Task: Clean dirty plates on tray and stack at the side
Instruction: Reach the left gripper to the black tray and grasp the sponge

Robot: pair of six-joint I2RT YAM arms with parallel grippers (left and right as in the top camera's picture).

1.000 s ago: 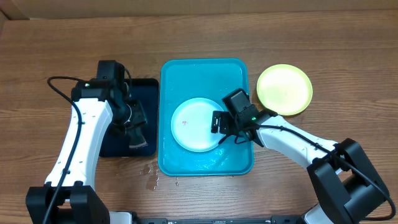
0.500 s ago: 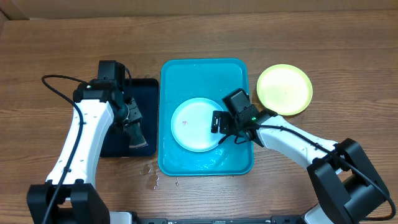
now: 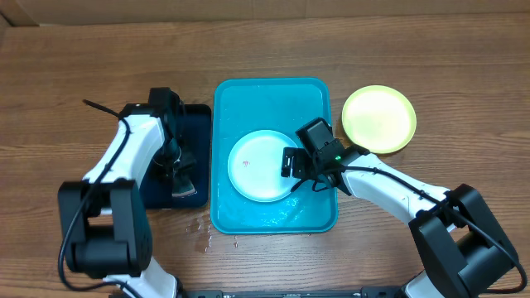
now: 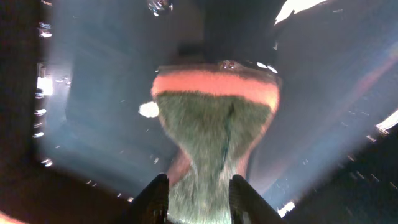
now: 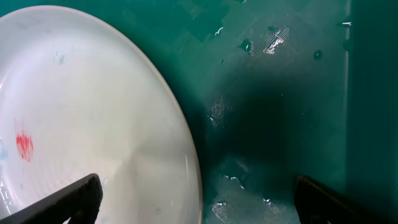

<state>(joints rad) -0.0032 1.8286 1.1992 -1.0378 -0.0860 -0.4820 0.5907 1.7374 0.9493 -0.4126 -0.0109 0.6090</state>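
Note:
A light blue plate [image 3: 261, 165] with a small red speck [image 3: 245, 163] lies in the wet cyan tray [image 3: 273, 99]. My right gripper [image 3: 300, 170] is open at the plate's right edge. In the right wrist view one finger is over the plate [image 5: 93, 112] and the other over the tray floor [image 5: 280, 93], and the gripper [image 5: 199, 199] holds nothing. My left gripper [image 3: 178, 178] is over the black tray [image 3: 195, 116], shut on a green and orange sponge [image 4: 214, 112]. One yellow-green plate [image 3: 378, 118] sits on the table right of the cyan tray. A third plate is not in view.
Water drops [image 3: 203, 228] lie on the wooden table by the cyan tray's front left corner. The black tray's floor [image 4: 93, 93] is wet. The yellow-green plate lies close to the right arm's far side.
My left arm has swung its elbow to the right and turned the wrist, while the gripper stays over the black tray with the sponge. The right arm and the plates have not moved.

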